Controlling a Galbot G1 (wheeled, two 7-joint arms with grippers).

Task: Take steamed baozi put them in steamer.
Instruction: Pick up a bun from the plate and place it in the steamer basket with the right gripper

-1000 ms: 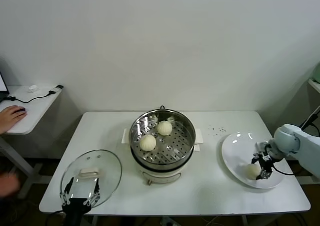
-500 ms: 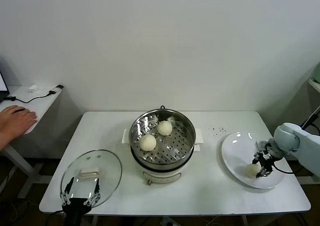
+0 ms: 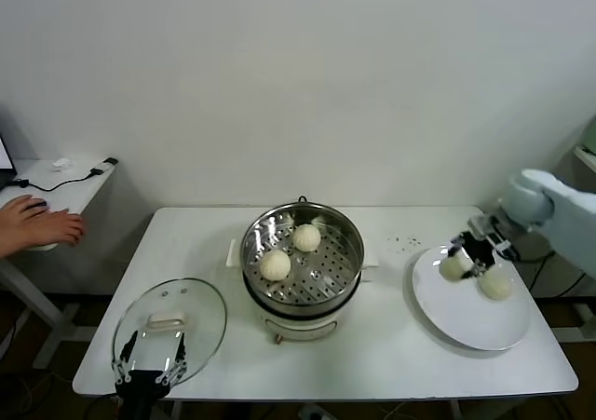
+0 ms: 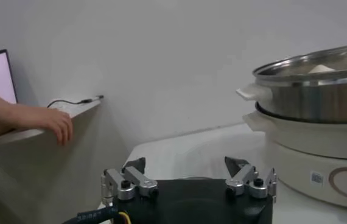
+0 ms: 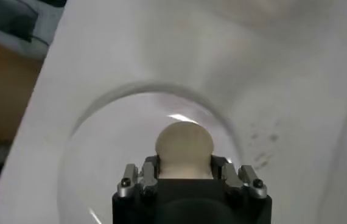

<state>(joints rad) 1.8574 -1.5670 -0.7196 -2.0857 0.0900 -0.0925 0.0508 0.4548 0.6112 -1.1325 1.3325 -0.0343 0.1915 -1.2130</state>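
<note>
Holding a bun (image 3: pixel 455 267) pinched in our right claw (image 3: pixel 463 260) above the plate (image 3: pixel 447 319), we see the steamer (image 3: pixel 303 252) lying to our left. Our left claw (image 3: pixel 149 353) waits spread near the lid (image 3: pixel 196 322).

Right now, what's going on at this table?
The right gripper is shut on a baozi, held above the white plate, where another baozi lies. Two baozi already sit on the perforated tray of the steamer at mid-table. The left gripper is open and parked at the table's near edge by the glass lid.
</note>
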